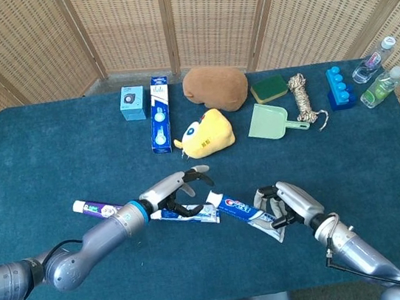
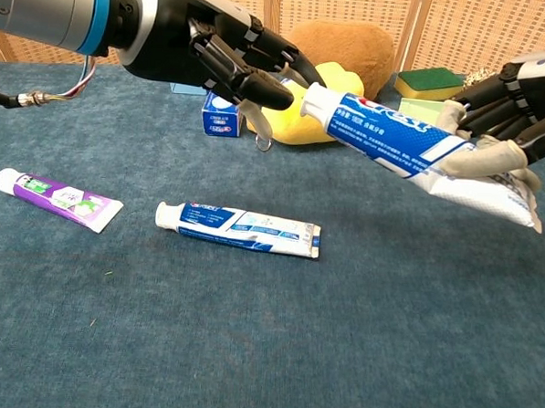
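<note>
right hand [image 2: 505, 125] is gripping the crest tube [image 2: 403, 151] near its flat crimped tail, holding it clear of the table [image 1: 38, 165] with the cap end pointing at the left hand [image 2: 207, 54]. left hand's fingers are lying apart around the cap end; cannot tell whether they are touching the cap yet, and nothing is sitting in the palm.

handling, as a guess: tube looks light, soft-walled and glossy, so it is likely sagging and slipping if pinched mid-body; stiff spots are the cap shoulder and the crimp, the better places to take hold. squeezing the belly risks denting it.

below the two hands a second blue tube [image 2: 239, 228] is lying flat on the cloth, and a purple tube [image 2: 58, 197] is lying well to its left, both untouched.

containers: a long blue box [image 1: 158, 115] and a small teal box [image 1: 132, 103] are sitting closed at the back, contents not showing. two clear bottles [image 1: 377, 74] are standing at the far right corner, one with greenish liquid. a green dustpan [image 1: 270, 121] is holding nothing.
</note>
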You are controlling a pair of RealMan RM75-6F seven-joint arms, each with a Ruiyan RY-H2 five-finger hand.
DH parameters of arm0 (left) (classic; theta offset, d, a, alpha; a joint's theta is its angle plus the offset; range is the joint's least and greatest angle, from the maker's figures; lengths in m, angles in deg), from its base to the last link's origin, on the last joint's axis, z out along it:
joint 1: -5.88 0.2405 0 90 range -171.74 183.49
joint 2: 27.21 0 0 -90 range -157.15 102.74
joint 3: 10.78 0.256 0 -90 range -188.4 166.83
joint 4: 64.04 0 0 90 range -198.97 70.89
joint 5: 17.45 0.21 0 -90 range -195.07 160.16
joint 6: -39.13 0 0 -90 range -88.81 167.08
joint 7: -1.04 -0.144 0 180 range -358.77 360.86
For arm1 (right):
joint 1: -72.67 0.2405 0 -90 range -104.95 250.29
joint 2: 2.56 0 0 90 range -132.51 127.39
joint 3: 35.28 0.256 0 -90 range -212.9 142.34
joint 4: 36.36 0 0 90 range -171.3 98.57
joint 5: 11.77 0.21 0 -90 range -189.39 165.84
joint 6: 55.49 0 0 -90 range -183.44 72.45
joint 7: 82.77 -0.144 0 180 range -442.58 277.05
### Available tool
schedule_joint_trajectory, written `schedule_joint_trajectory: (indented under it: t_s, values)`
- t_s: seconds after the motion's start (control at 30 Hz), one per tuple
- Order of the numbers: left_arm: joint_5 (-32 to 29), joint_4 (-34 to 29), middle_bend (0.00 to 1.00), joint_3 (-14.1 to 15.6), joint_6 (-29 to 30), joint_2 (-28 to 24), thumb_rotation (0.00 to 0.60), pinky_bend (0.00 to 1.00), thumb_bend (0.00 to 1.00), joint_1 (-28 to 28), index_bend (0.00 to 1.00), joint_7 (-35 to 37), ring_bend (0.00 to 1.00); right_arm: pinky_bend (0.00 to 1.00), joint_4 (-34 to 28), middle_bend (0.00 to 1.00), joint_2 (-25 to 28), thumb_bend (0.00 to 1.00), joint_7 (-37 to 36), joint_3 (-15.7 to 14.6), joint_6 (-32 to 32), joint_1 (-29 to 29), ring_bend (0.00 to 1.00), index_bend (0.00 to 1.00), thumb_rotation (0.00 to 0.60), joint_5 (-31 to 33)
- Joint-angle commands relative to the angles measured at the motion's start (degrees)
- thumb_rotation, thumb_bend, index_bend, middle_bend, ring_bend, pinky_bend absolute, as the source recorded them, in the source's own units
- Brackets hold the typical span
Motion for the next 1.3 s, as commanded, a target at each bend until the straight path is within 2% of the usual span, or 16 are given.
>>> schedule_joint_trajectory:
  t_s: [0.03, 0.4, 0.57, 0.7, 0.93, 1.3]
  values:
    - [0.0, 0.1, 0.06, 0.0, 0.1, 0.2, 0.600, 0.27, 0.36, -0.1, 0.27, -0.1, 0.05, 0.75, -0.1, 0.79, 0.0, 0.48, 0.0, 0.1, 0.0, 0.1, 0.74, 0.98, 0.600, 0.0]
    - [0.1, 0.1, 0.08, 0.0, 0.7, 0.8, 0.600, 0.29, 0.37, -0.2, 0.34, -0.4, 0.06, 0.75, -0.7, 0.79, 0.4, 0.48, -0.7, 0.1, -0.3, 0.0, 0.74, 0.98, 0.600, -0.4]
    - [-0.1, 0.0, 0.10, 0.1, 1.5, 0.9, 0.600, 0.26, 0.39, -0.2, 0.39, -0.6, 0.07, 0.75, -0.8, 0.79, 0.7, 0.48, -0.9, 0.0, -0.4, -0.1, 0.74, 0.98, 0.600, -0.5]
    - [-0.5, -0.1, 0.12, 0.2, 2.2, 1.1, 0.600, 0.29, 0.41, -0.1, 0.43, -0.8, 0.08, 0.75, -0.8, 0.79, 0.8, 0.48, -1.1, 0.0, -0.3, -0.2, 0.74, 0.98, 0.600, -0.5]
    - [-1.2, 0.0, 0.12, 0.3, 2.5, 1.5, 0.600, 0.26, 0.41, -0.3, 0.45, -1.0, 0.08, 0.75, -1.2, 0.79, 0.9, 0.48, -2.3, 0.4, -0.5, -0.2, 0.74, 0.98, 0.600, -1.3]
    - [-1.7, -0.1, 0.14, 0.6, 3.6, 1.8, 0.600, 0.30, 0.41, -0.4, 0.53, -1.8, 0.09, 0.75, -0.6, 0.79, 0.9, 0.48, -1.0, 0.2, 0.3, 0.0, 0.74, 0.98, 0.600, 0.4]
